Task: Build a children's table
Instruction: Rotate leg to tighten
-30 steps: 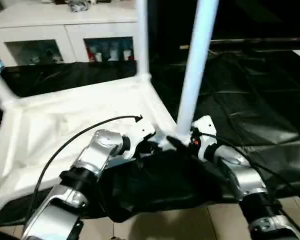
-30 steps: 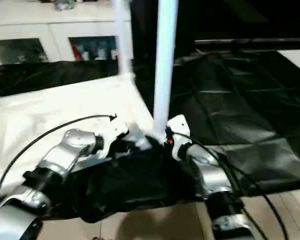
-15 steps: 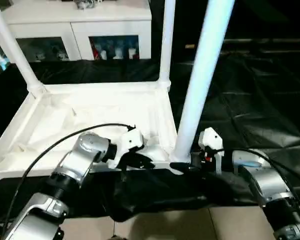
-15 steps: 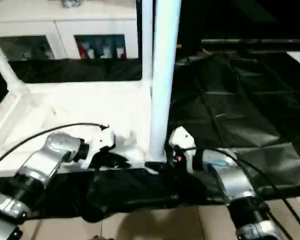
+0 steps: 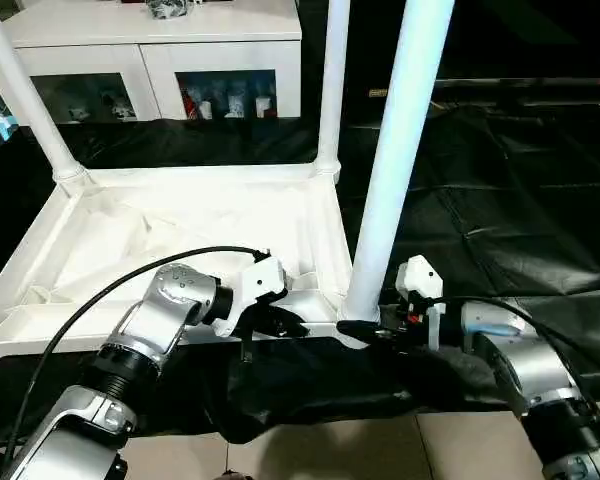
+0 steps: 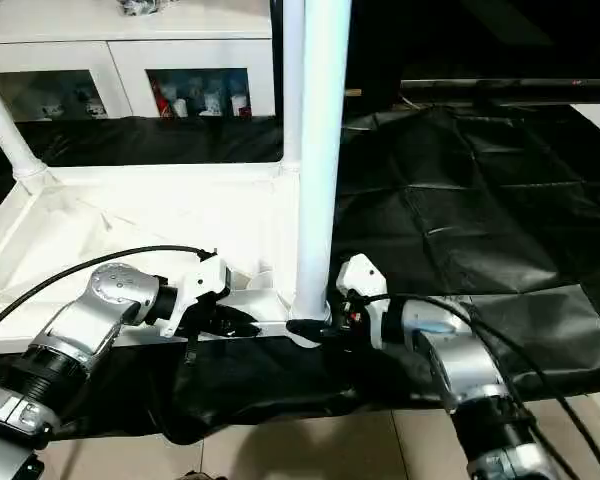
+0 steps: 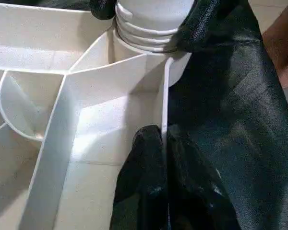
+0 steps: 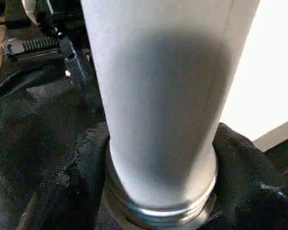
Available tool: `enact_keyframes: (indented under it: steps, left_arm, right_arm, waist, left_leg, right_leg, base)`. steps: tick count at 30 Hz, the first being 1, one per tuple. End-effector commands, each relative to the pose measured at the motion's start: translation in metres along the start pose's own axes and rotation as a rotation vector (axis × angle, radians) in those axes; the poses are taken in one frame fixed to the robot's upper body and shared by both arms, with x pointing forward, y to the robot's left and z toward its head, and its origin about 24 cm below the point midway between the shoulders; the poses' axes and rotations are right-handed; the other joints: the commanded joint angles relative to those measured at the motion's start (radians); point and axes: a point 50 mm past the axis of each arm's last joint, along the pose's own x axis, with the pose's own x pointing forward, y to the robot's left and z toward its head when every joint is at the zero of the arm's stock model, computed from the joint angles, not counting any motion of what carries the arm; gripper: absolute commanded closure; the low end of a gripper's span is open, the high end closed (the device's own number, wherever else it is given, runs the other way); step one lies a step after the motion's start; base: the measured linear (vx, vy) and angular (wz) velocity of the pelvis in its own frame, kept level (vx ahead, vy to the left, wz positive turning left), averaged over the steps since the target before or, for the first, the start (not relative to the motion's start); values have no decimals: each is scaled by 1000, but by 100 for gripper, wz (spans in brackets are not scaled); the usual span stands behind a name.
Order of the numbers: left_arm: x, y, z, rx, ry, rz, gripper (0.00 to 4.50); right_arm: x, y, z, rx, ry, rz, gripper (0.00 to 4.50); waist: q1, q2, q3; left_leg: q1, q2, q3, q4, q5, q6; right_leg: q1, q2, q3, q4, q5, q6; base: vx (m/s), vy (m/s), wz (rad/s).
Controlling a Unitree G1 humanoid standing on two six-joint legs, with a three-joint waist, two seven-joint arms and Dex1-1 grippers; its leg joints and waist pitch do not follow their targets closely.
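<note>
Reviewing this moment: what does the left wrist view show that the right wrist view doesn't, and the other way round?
Left wrist view: the tabletop, ribbed underside up, its rim wall pinched in the left claw. Right wrist view: the near leg as a smooth tube rising close up, with the right claw pressed on either side of its base. Both: that leg's threaded foot at the corner socket, and the black sheet beside it.
</note>
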Motion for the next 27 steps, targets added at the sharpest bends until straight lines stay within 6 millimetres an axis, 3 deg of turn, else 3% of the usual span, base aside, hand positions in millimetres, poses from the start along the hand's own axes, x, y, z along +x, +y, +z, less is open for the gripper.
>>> enact_keyframes:
  steps: [1, 5, 6, 7, 9, 12, 16, 17, 18, 19, 20, 25, 26, 27]
  left_arm:
    - [3, 1, 0, -35, -49, 39, 450]
    - [8, 7, 1, -71, -52, 129, 450]
    - [12, 12, 3, -92, -55, 191, 450]
    - [18, 17, 7, -108, -64, 252, 450]
    - [28, 24, 15, -125, -79, 338, 450]
    - [45, 28, 29, -145, -114, 411, 450]
    - [61, 24, 41, -133, -143, 375, 450]
    - [61, 24, 41, -133, -143, 375, 450]
    - [63, 21, 43, -116, -143, 337, 450]
    - [63, 21, 43, -116, -143, 337, 450]
    - [62, 19, 42, -96, -142, 303, 450]
    - [55, 12, 35, -61, -141, 188, 450]
    - [48, 8, 32, -48, -139, 132, 450]
    - [42, 6, 29, -37, -133, 86, 450]
  right_arm:
    - [4, 3, 0, 31, -35, -27, 178]
    - [12, -3, 0, 98, -100, -176, 178]
    - [17, -6, -2, 127, -123, -257, 179]
    - [25, -7, -5, 153, -127, -330, 179]
    - [40, -7, -9, 166, -106, -416, 180]
    - [62, -4, -12, 152, -43, -504, 180]
    - [81, 2, -3, 122, -61, -459, 180]
    - [81, 2, -3, 122, -61, -459, 180]
    - [82, 4, 4, 133, -116, -411, 124]
    - [82, 4, 4, 133, -116, -411, 110]
    - [81, 4, 9, 136, -149, -373, 110]
    - [63, 2, 13, 52, -142, -249, 89]
    - [51, 0, 13, 26, -120, -188, 89]
    - [40, 0, 12, 9, -98, -134, 89]
  waist:
    - [3, -23, -60]
    - [-4, -22, -56]
    - [-10, -26, -56]
    - [-11, -24, -56]
    - [-17, -26, -54]
    - [-23, -23, -53]
    - [-25, -25, -57]
    - [-25, -25, -56]
    - [-23, -15, -58]
    - [-25, -18, -57]
    - [-24, -13, -58]
    - [-20, -17, -62]
    - [-17, -12, -65]
    - [-12, -17, -66]
  left_leg:
    - [24, 55, -25, -69, -295, 41]
    - [28, 53, -28, -72, -342, 17]
    - [24, 53, -32, -76, -347, 5]
    - [24, 53, -34, -77, -353, -2]
    - [31, 49, -34, -75, -396, -22]
    - [32, 44, -36, -74, -416, -22]
    - [28, 44, -34, -72, -390, 2]
    - [27, 44, -34, -73, -385, 8]
    - [27, 46, -34, -74, -375, 16]
    - [26, 46, -32, -74, -379, 19]
    - [26, 45, -33, -75, -382, 21]
    - [23, 48, -29, -72, -346, 42]
    - [22, 48, -29, -70, -327, 48]
    - [19, 48, -28, -68, -299, 68]
  right_leg:
    - [30, -53, 30, -69, -324, -202]
    - [21, -55, 30, -78, -403, -186]
    - [24, -55, 29, -77, -419, -178]
    - [23, -56, 28, -77, -424, -174]
    - [17, -55, 28, -84, -463, -162]
    - [17, -57, 27, -92, -498, -145]
    - [20, -57, 28, -95, -489, -134]
    - [21, -56, 28, -95, -480, -134]
    - [21, -55, 28, -92, -451, -141]
    - [21, -53, 28, -94, -443, -143]
    - [23, -52, 27, -91, -428, -149]
    - [30, -52, 29, -82, -331, -183]
    - [35, -54, 28, -79, -304, -193]
    - [43, -53, 27, -75, -270, -200]
  base:
    - [0, 0, 0]
    - [0, 0, 0]
    - [0, 0, 0]
    - [0, 0, 0]
    - [0, 0, 0]
    - [0, 0, 0]
    - [0, 0, 0]
    - [0, 0, 0]
    - [0, 0, 0]
    - [0, 0, 0]
    - [0, 0, 0]
    - [0, 0, 0]
    - [0, 0, 0]
    - [0, 0, 0]
